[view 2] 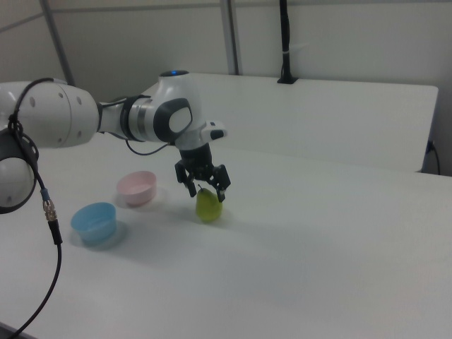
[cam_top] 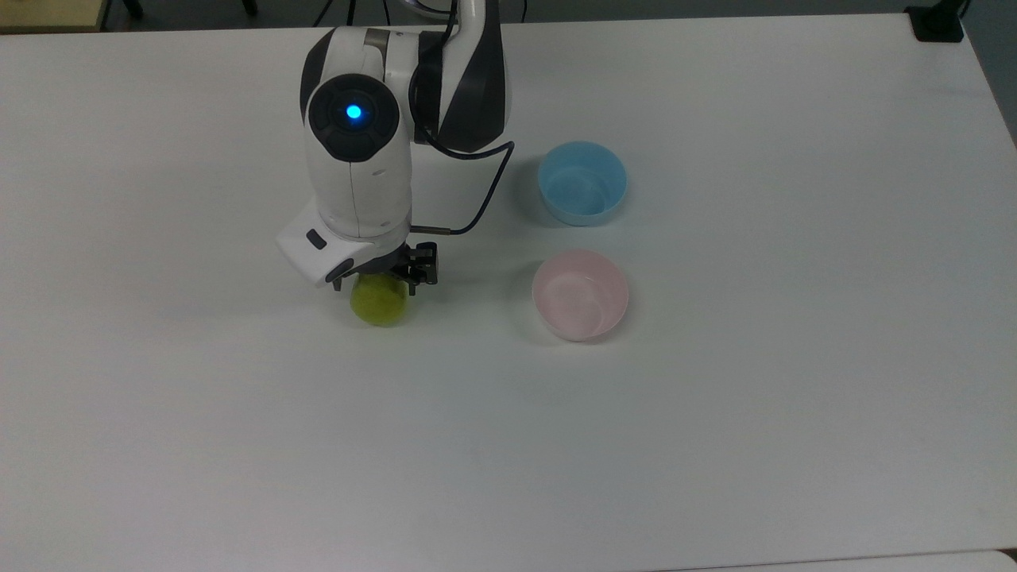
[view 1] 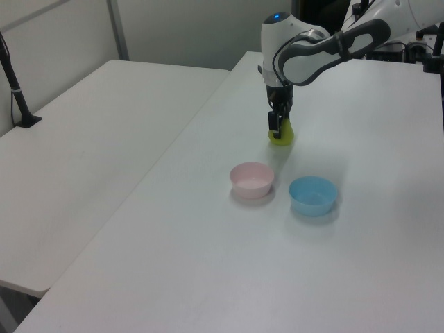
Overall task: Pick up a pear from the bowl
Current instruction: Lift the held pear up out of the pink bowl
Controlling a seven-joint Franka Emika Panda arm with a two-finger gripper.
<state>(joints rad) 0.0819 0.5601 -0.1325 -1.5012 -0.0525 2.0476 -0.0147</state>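
Your small yellow-green pear point(cam_top: 380, 301) point(view 1: 281, 134) point(view 2: 208, 206) stands upright on the white desk point(cam_top: 715, 437) point(view 1: 208, 277) point(view 2: 339, 268), outside the small round pale pink bowl point(cam_top: 580, 295) point(view 1: 252, 179) point(view 2: 136, 188) and well to the top view's left of it. The black two-finger tool point(cam_top: 389, 280) point(view 1: 277, 123) point(view 2: 203, 185) sits directly over the pear's top; in the right view its fingers are spread to either side of the stem end, so the pear looks released rather than gripped. You have the white arm reaching in over the desk with its wrist pointing straight down, a blue light glowing on top of the joint. A light blue round bowl point(cam_top: 582, 183) point(view 1: 313, 195) point(view 2: 94, 220) stands just beside the pink bowl; both are empty.
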